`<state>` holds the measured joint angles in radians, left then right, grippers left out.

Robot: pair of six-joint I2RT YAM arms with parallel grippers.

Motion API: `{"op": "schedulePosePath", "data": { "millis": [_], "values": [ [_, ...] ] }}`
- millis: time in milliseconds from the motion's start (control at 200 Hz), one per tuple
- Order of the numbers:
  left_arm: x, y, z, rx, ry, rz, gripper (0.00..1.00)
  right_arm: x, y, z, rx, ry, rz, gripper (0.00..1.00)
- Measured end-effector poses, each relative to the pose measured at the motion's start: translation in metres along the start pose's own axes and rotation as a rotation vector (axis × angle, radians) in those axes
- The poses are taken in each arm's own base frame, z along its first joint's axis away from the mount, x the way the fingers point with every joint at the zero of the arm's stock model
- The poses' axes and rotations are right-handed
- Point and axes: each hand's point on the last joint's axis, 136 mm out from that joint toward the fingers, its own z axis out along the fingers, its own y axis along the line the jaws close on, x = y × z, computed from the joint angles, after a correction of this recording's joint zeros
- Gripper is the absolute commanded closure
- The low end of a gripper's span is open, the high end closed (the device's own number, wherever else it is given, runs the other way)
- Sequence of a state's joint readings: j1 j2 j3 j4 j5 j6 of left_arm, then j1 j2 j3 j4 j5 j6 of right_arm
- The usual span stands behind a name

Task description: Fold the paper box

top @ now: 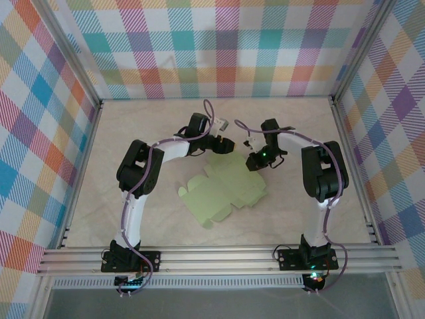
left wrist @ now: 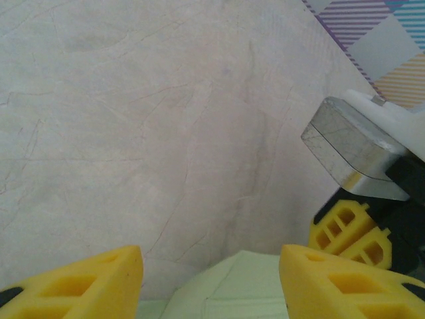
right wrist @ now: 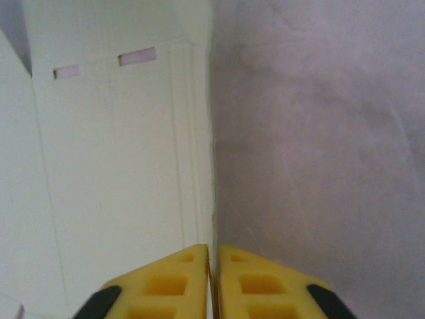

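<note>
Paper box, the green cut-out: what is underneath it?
The paper box lies on the pale table, which shows around its edges. Anything beneath the card itself is covered.

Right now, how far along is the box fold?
Nothing looks folded yet: the paper box lies as a flat cut-out on the table. In hand: the right gripper is shut, apparently pinching the card's edge, and the left gripper hangs open by its far edge. Left: every fold and the closing.

The left arm (top: 133, 212) and right arm (top: 322, 174) are alike: white links, black joints, looping lilac cables (top: 208, 109), and yellow jaws with square hollows.
</note>
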<state>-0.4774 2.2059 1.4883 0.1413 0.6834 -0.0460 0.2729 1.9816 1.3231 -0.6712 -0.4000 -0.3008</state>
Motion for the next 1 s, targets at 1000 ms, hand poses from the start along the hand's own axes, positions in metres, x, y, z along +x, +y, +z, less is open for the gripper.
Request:
{"op": "schedulePosePath", "data": {
  "millis": [1000],
  "values": [
    [0.001,-0.012,-0.02,-0.027,-0.065,-0.124,0.36,0.001,-0.002,-0.004,-0.033,-0.016,0.03,1.0]
  ]
}}
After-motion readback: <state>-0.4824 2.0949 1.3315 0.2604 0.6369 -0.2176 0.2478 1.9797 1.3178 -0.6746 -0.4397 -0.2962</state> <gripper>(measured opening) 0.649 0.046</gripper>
